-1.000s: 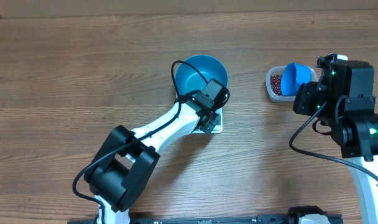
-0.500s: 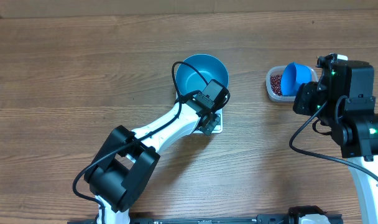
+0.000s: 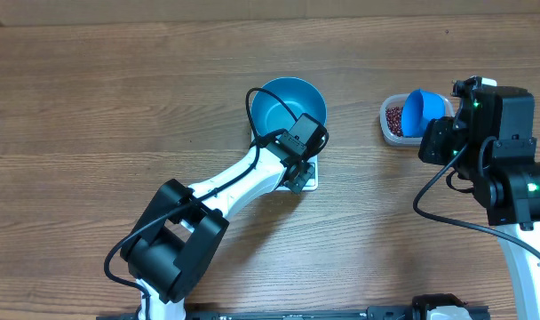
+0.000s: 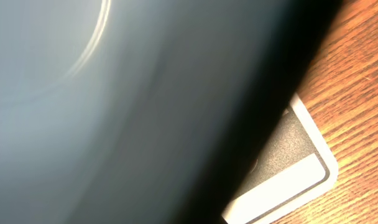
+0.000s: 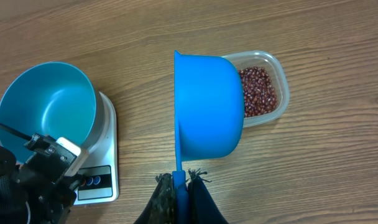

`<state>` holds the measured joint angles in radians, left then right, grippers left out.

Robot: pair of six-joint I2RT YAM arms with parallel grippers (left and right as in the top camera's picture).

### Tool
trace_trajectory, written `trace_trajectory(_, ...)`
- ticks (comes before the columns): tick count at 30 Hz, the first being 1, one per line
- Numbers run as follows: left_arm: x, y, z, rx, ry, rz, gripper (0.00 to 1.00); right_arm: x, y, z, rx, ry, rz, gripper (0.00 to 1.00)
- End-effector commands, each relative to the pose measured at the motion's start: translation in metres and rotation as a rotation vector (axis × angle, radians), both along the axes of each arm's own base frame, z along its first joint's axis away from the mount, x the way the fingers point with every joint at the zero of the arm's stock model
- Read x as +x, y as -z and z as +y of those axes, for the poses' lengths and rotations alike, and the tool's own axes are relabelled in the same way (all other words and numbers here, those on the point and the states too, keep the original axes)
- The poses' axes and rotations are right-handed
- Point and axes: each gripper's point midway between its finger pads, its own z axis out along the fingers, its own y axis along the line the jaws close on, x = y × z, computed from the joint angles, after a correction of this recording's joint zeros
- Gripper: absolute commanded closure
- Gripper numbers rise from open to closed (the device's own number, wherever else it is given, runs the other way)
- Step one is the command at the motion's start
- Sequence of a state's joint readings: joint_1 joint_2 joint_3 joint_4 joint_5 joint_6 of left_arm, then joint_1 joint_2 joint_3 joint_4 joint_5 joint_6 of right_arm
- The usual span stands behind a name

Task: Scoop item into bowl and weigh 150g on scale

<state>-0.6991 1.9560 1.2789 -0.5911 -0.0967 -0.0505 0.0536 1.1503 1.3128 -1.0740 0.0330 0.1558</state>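
**Overhead and wrist views: bowl on scale at centre, scoop held over bean tub at right**

On the wooden table (image 3: 101,107), the left arm reaches diagonally from the near edge up to the middle. The left gripper (image 3: 298,140) sits over the scale's button panel, in front of the bowl (image 3: 283,100). Its jaws are closed, but its fingers cannot be seen in any view, so whether the bowl's rim lies between them cannot be told. The left wrist camera is filled by the blurred blue-grey wall of the bowl, with one corner of the scale (image 4: 301,168) and a strip of wood grain beside it.

The bowl stands upright on the scale (image 3: 309,180). From above, only the scale's near-right corner shows. In the right wrist view the display strip and buttons face the near side, partly behind the left gripper.

Right of the bowl and well apart from it stands a clear plastic tub (image 3: 385,124). It contains the beans (image 3: 394,117), a loose dark red-brown pile. The blue scoop (image 3: 421,111) hangs over the tub's right part, turned on its side and covering some of the beans. What the scoop contains cannot be seen.

The right gripper (image 5: 181,186) is clamped on the scoop's thin handle, with the dark fingers (image 5: 198,199) pressed against both sides of it.
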Motion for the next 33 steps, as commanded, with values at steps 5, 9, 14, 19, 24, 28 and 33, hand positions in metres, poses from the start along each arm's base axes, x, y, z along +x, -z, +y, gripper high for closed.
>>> trace_trajectory(5, -0.017, 0.034, 0.007, 0.050, 0.023, 0.094, 0.96, 0.001, -0.014, -0.002, -0.006, 0.001, -0.044, 0.96)
trace_trajectory(9, -0.016, 0.034, 0.006, 0.049, 0.023, 0.093, 0.96, 0.001, -0.014, -0.002, -0.006, 0.001, -0.044, 0.96)
trace_trajectory(14, -0.010, 0.018, 0.001, 0.033, 0.023, 0.073, 0.96, 0.001, -0.014, -0.002, -0.006, 0.001, -0.044, 0.96)
trace_trajectory(19, 0.004, -0.021, -0.011, -0.028, 0.025, 0.004, 0.96, 0.001, -0.014, -0.002, -0.006, 0.001, -0.043, 0.96)
trace_trajectory(24, 0.014, -0.067, -0.024, -0.107, 0.032, -0.068, 0.96, 0.001, -0.014, -0.002, -0.006, 0.001, -0.043, 0.96)
trace_trajectory(28, 0.018, -0.102, -0.027, -0.158, 0.033, -0.130, 0.96, 0.001, -0.014, -0.002, -0.006, 0.001, -0.042, 0.96)
trace_trajectory(33, 0.011, -0.134, -0.020, -0.197, 0.009, -0.161, 0.96, 0.000, -0.013, -0.002, -0.006, 0.001, -0.035, 0.96)
